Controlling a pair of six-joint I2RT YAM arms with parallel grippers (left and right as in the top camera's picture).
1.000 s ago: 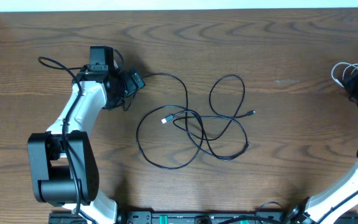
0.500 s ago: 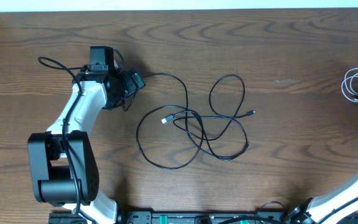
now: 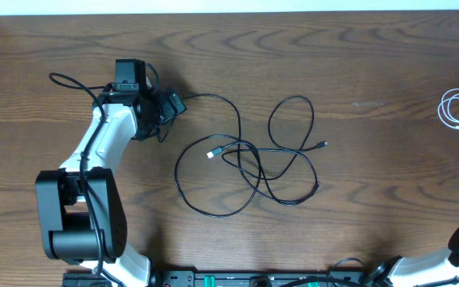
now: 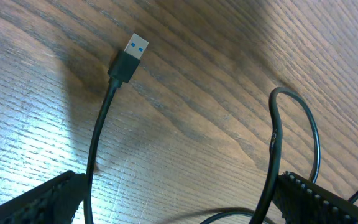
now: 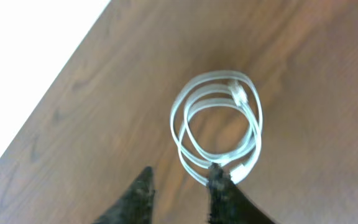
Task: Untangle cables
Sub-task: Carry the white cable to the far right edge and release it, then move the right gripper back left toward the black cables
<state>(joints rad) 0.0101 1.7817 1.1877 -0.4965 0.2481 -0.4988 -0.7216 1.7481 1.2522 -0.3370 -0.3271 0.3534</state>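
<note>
Black cables (image 3: pixel 245 167), judged light and limp, are best pinched beside the plug (image 3: pixel 212 153) at centre frame; left jaws are spread, right jaws parted above the white cord (image 5: pixel 238 92).

Black cords (image 3: pixel 255 169): thin, long, slack; flat overlapping loops crossing several times, spread just ahead of the left gripper (image 3: pixel 172 104).
Nearest strands: two lengths of black cord run in between that gripper's wide-spread fingers, one close beside each finger.
USB plug (image 4: pixel 129 59): black shell, metal tip with blue tongue; lies flat ahead of the left gripper, pointing away from it.
Small plug (image 3: pixel 323 144): on the tangle's side farthest from the left gripper.
White cord (image 5: pixel 179 134): short, wound in a neat flat coil of several turns; just ahead of the right gripper (image 5: pixel 180 171), gripped by neither finger, well apart from the black tangle.
</note>
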